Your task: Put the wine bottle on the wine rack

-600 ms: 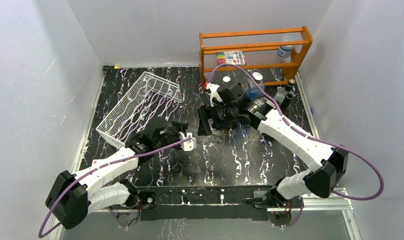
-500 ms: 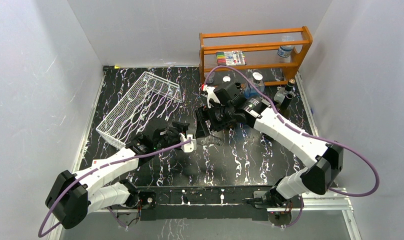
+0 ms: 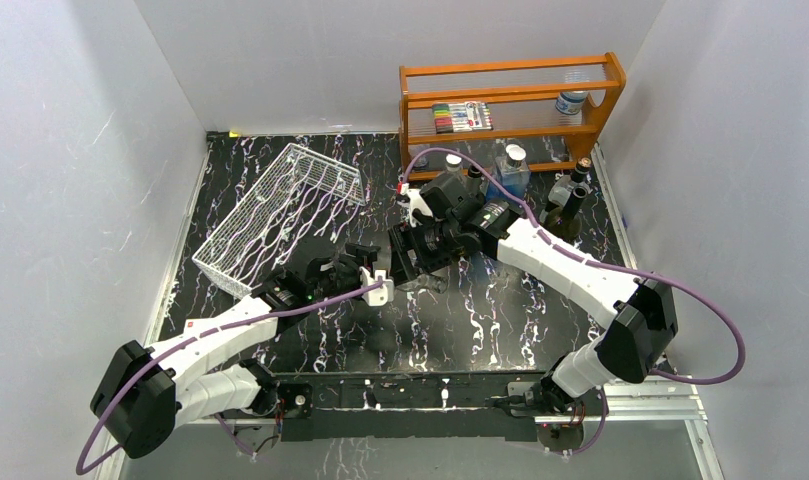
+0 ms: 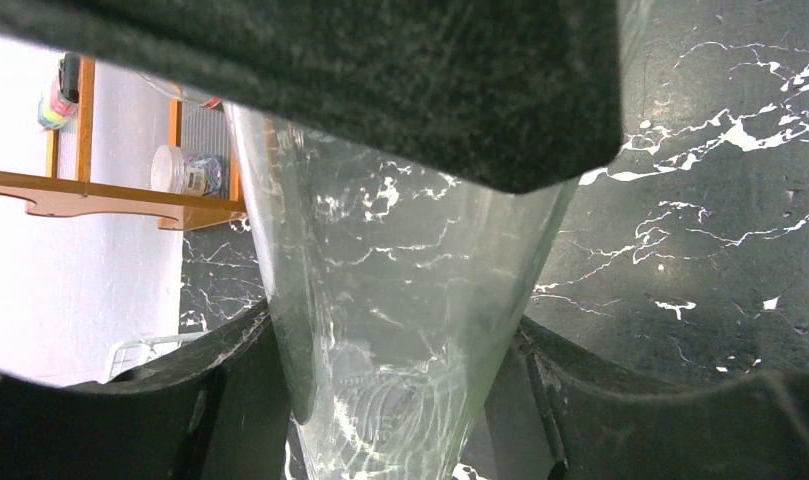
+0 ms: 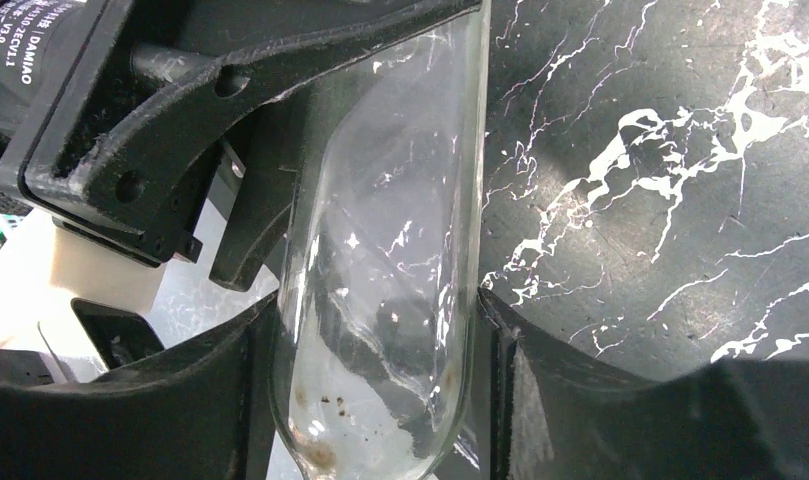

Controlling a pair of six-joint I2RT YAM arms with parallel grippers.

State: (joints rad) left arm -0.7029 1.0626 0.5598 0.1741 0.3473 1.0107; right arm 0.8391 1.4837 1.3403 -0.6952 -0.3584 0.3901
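The wine bottle (image 5: 385, 250), of clear glass, was near the middle of the dark marbled desk (image 3: 480, 320), between the two arms, to the right of the wine rack (image 3: 280, 215) and apart from it. The left pincer (image 3: 376, 274) was closed on the bottle, with a dark finger pressed against each side of the glass in the left wrist view. The right pincer (image 3: 405, 264) reached in from the other side. Its fingers (image 5: 230, 400) sat close along both flanks of the bottle near the thick base, and they seemed to touch the glass, though I could not tell whether they had a firm grip. Whether the bottle was resting on the desk or held just above it could not be made out. The white wire rack lay at an angle in the far left part of the desk. An orange wooden shelf (image 3: 510, 100) stood against the back wall, with a few small bottles (image 3: 512, 168) in front of it.
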